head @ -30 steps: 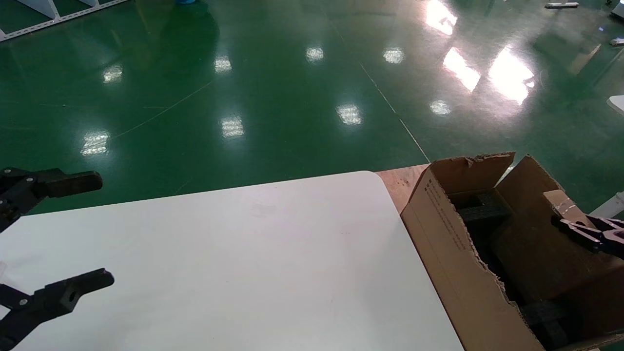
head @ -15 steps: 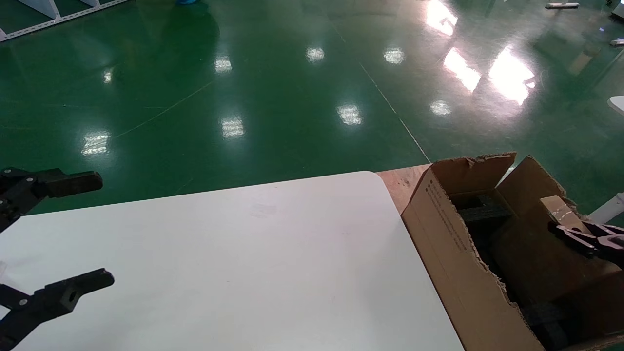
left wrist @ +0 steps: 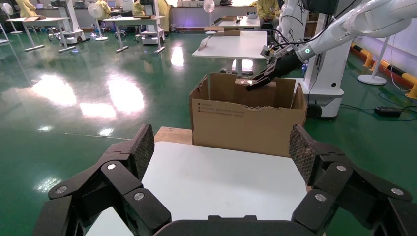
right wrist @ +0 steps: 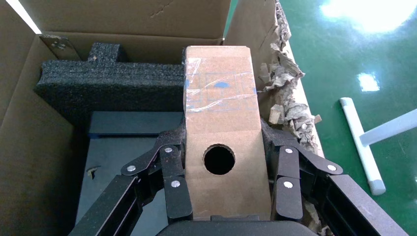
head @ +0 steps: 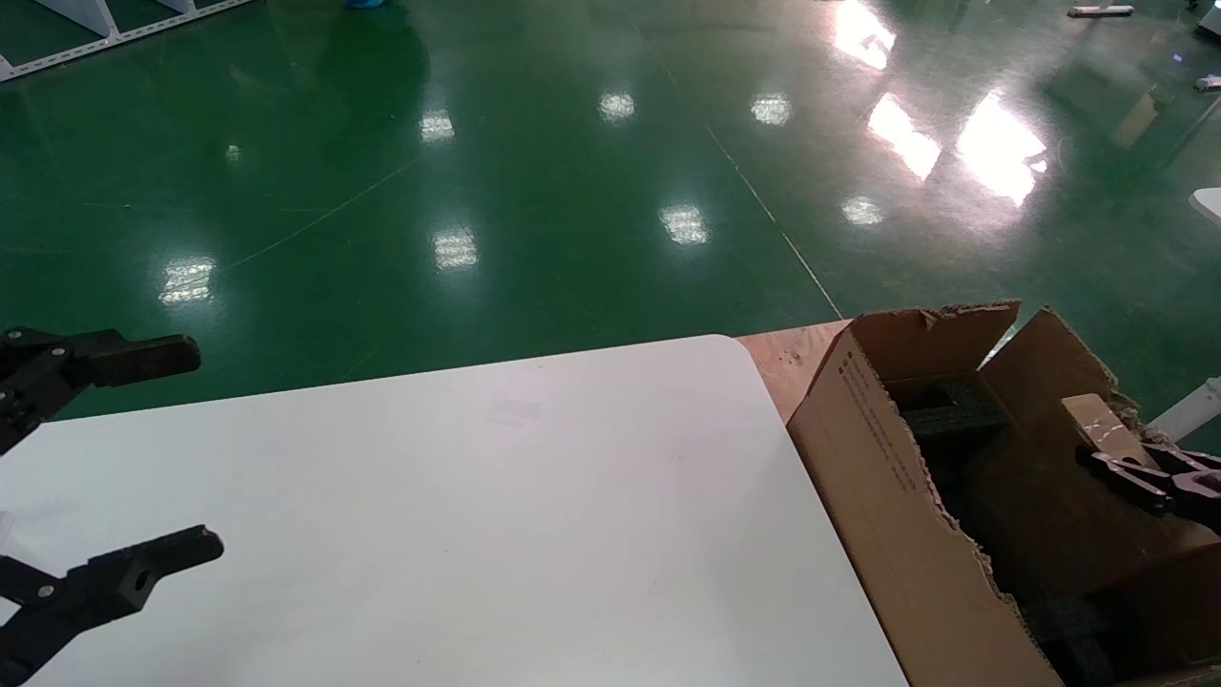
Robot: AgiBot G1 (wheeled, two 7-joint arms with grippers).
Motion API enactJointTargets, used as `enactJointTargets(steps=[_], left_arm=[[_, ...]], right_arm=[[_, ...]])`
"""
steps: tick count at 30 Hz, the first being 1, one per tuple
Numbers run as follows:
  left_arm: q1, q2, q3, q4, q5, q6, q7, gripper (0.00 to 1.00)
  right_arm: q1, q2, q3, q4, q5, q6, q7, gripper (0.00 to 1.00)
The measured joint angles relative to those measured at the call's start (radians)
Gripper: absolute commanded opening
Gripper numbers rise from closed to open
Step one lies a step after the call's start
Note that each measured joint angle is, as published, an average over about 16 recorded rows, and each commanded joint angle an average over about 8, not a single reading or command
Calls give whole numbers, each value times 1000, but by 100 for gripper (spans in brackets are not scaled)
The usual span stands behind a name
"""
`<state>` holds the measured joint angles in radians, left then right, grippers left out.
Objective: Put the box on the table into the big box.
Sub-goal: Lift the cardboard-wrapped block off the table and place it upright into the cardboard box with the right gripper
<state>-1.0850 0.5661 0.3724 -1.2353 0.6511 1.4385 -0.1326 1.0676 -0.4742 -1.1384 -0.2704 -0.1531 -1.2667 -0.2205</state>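
Because the box (right wrist: 221, 132) is meant to go into the big box (head: 916, 496), the right pincer (right wrist: 223, 189) grips it by both long sides, round hole up, above the black foam (right wrist: 113, 83) within the carton's walls. The left pincer (head: 105, 468) hangs spread open over the bench (head: 496, 515), well apart from the big box.

A glossy green floor (head: 534, 191) is reflecting ceiling lights. A wooden pallet (head: 787, 358) is showing nearby. White tables (left wrist: 236, 44) are standing behind.
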Motion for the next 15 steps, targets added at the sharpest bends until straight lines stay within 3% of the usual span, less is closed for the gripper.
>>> enactJointTargets(steps=[2,15], left_arm=[[0,0,0,0,0,0,0,100],[0,0,0,0,0,0,0,100]], right_arm=[[2,-1,-1,-2,-2,-2,1,100],[3,-2,-5,-3,-11,-4,3,100]])
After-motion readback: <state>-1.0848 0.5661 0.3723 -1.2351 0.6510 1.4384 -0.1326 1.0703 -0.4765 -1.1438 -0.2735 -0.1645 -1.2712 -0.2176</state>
